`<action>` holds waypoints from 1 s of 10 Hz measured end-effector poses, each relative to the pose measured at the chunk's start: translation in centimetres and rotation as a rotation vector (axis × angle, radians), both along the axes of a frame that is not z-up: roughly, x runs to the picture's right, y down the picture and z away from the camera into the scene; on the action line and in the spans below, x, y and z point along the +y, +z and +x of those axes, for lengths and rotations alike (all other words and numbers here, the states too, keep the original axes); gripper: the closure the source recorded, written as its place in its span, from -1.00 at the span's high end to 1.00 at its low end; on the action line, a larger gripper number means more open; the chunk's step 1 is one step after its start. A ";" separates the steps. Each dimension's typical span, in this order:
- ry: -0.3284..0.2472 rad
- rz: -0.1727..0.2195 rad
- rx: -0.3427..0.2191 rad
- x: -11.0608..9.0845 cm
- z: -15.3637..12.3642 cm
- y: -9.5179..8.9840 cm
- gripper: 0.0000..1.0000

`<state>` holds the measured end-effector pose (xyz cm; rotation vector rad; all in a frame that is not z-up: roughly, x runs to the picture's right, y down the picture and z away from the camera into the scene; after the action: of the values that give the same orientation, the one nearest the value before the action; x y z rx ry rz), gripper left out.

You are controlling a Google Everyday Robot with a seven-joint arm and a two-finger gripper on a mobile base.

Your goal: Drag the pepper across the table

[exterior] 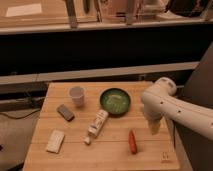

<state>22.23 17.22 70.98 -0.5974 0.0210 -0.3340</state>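
The pepper (132, 141), slim and red-orange, lies on the light wooden table (75, 155) near the front right. My white arm comes in from the right. My gripper (153, 127) hangs over the table's right side, a little right of and behind the pepper, apart from it. I hold nothing that I can see.
A green bowl (115, 101) sits at the back middle, a white cup (77, 95) to its left. A white bottle (96, 126) lies on its side in the middle. A dark block (65, 112) and a white packet (55, 141) lie at the left. A small dark mark (164, 157) is near the front right corner.
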 end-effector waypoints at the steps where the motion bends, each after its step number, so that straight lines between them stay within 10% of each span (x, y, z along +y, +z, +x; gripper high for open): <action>1: -0.020 -0.002 -0.010 0.2 -0.3 0.1 0.60; 10: -0.200 -0.031 -0.119 3.6 -2.8 2.1 0.60</action>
<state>19.45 20.86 73.08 -0.6065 -0.0389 -0.5645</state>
